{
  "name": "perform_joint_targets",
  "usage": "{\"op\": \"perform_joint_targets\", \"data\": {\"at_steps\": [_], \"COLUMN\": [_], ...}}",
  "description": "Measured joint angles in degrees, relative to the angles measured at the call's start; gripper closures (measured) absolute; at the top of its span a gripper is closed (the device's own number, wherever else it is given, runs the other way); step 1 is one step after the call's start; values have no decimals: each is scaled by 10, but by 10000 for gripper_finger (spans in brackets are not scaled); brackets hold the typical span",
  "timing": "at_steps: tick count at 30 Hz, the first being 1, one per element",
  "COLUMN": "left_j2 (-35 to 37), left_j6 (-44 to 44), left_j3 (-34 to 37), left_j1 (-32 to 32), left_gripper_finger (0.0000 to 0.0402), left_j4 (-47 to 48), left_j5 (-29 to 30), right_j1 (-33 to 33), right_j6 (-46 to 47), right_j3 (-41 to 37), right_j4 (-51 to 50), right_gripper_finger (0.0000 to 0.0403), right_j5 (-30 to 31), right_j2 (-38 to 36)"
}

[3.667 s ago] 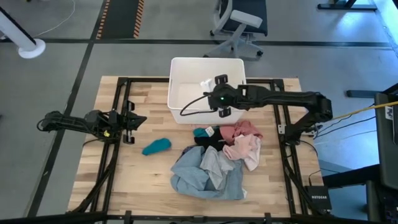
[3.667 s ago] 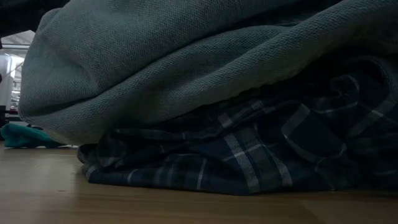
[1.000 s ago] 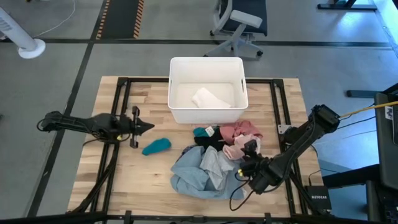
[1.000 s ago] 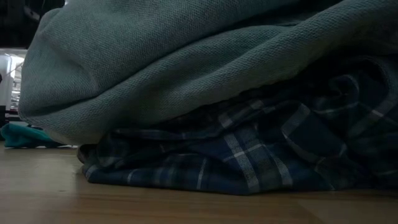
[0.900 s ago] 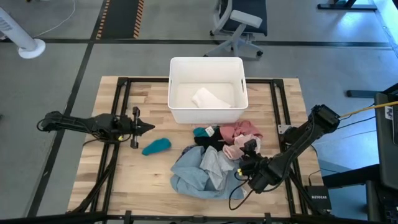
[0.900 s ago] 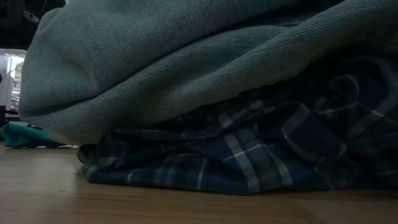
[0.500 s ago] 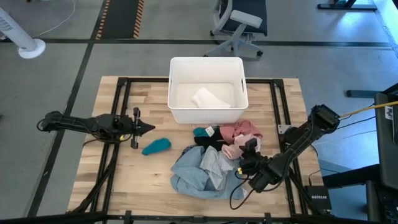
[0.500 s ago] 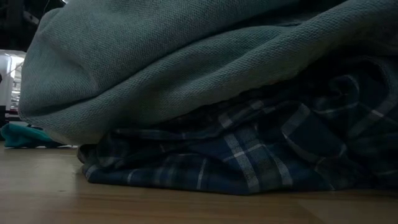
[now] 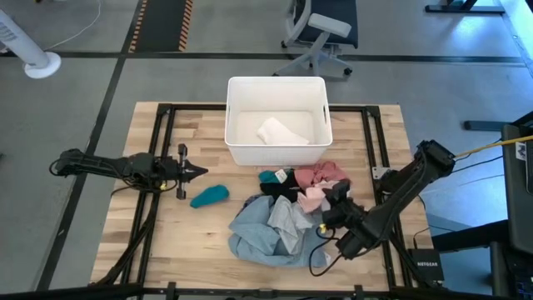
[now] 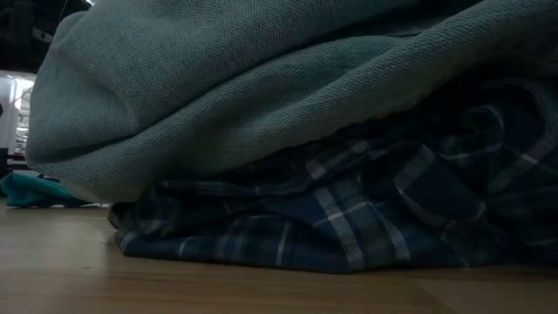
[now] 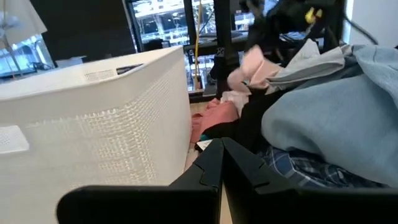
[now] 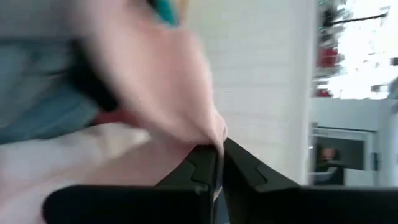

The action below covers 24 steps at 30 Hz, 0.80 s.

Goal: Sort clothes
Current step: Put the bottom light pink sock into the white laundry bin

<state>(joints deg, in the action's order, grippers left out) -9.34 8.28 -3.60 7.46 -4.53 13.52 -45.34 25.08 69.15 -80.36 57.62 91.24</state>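
Note:
The clothes lie heaped near the table's middle: a grey-blue shirt (image 9: 268,235) on top of a plaid shirt (image 10: 349,222), a black piece (image 9: 279,188), a dark pink piece (image 9: 323,173) and a small teal piece (image 9: 269,176). Another teal piece (image 9: 208,196) lies alone to the left. A white piece (image 9: 279,132) rests in the white bin (image 9: 233,125). My right gripper (image 9: 330,200) stands over the heap's right side, shut on a light pink piece (image 9: 314,198). My left gripper (image 9: 198,172) waits shut at the left, pointing level toward the heap. My right gripper pinches a bunched part of the light pink piece (image 12: 208,135) between its two fingertips. The fingers slant down from the table's near right. The cloth is drawn up above the heap (image 11: 254,65) and hangs slack below the fingers, its lower end down at the other clothes.
The white bin stands at the far middle of the table, just beyond the heap. Black frame rails (image 9: 162,158) run along the table's left and right sides. Bare wood (image 9: 183,242) lies near the front left.
My right gripper has come down from over the bin to the heap's right side and drawn the light pink piece up. That piece, earlier spread flat toward the near edge, is now gathered under the fingers. The rest of the heap has stayed put.

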Motion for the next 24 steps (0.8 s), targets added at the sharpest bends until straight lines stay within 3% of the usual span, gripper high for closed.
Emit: {"op": "perform_joint_targets", "data": {"at_steps": [5,15,24], "left_j2": [1,12,38], "left_j6": [-39,-55,-22], "left_j3": [0,30,30], "left_j1": [0,0,0], "left_gripper_finger": [400,400,400], "left_j4": [5,-9,-16], "left_j5": [0,-46,-71], "right_j1": [15,141,267], "right_j6": [-35,-273,-414], "right_j3": [107,232,344], "right_j4": [-70,-80,-75], "right_gripper_finger": [393,388,377], "right_j5": [77,95,145], "right_j2": [0,-3,-8]}}
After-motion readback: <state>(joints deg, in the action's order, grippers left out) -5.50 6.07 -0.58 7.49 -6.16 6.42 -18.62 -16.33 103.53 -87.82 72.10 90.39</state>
